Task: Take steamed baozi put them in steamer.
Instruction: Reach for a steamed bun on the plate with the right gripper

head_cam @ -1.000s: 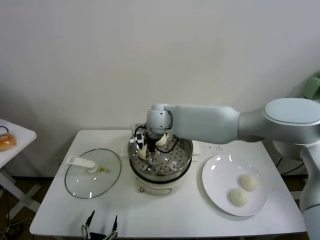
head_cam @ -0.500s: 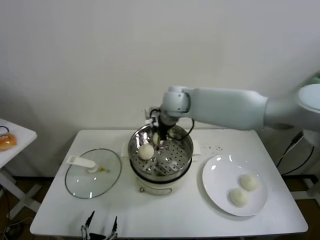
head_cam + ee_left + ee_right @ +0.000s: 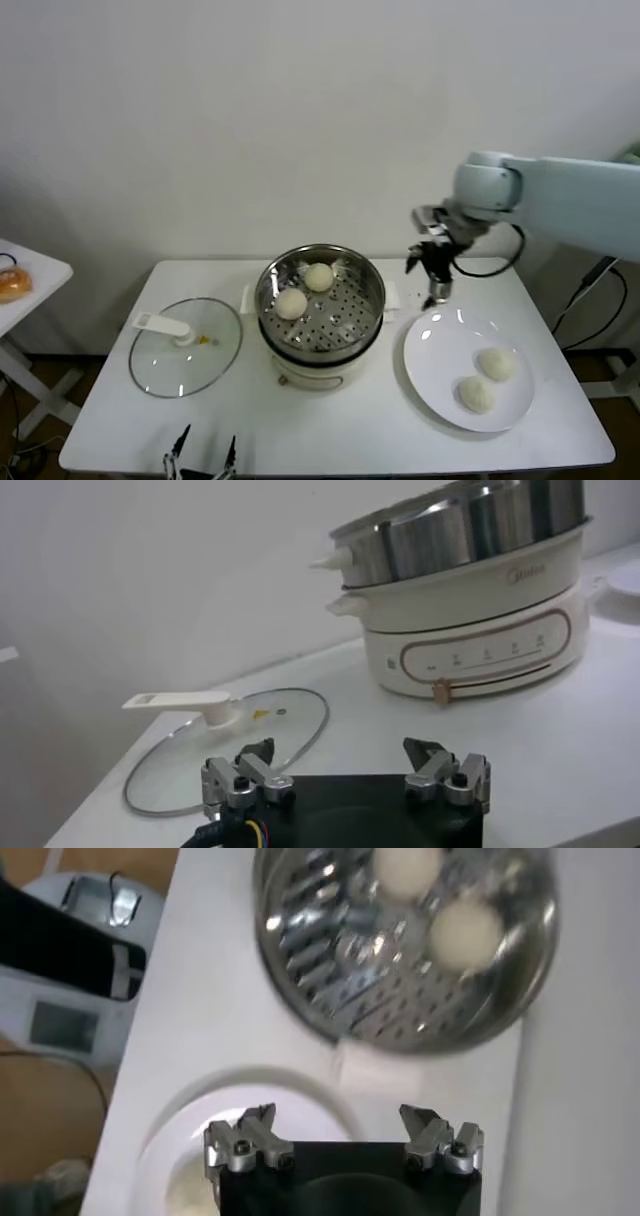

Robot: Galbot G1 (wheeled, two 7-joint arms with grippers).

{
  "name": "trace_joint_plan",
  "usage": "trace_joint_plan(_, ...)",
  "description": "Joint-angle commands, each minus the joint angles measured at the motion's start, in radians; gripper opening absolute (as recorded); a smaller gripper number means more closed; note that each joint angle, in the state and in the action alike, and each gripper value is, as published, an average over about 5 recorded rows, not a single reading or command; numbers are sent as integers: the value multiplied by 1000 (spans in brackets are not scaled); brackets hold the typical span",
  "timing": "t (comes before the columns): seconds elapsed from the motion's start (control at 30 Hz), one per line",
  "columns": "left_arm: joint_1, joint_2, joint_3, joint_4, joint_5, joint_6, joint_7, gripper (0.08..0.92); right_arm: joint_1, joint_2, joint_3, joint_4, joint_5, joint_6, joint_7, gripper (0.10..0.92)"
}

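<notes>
Two off-white baozi lie on the perforated floor of the shiny steamer, which sits on a cream pot base. They also show in the right wrist view. Two more baozi lie on the white plate at the right. My right gripper is open and empty, in the air between the steamer and the plate's far edge. My left gripper is open and empty, parked low at the table's front edge.
A glass lid with a white handle lies flat left of the steamer; it also shows in the left wrist view. A small side table with an orange item stands at the far left. A wall is behind the table.
My right gripper has left a second baozi in the steamer, risen out empty and swung right toward the plate. The left arm has not moved.
</notes>
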Motion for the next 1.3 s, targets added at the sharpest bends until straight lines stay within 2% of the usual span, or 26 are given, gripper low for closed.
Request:
trace_joint_plan(0.03, -1, -2, 1, 5, 2, -1, -1, 823, -118, -243, -42, 85, -214, 27, 9, 823)
trace_joint_plan(0.5, 2, -7, -3, 15, 8, 0, 1, 823, -473, -278, 180, 63, -332, -11, 53, 823)
trace_joint_plan(1.17, -5, -6, -6, 31, 12, 0, 2, 823, -711, -275, 364, 5, -422, -14, 76, 822)
trace_joint_plan(1.3, -7, -6, -5, 31, 11, 0, 2, 823, -722, -275, 380, 4, -438, -15, 89, 775)
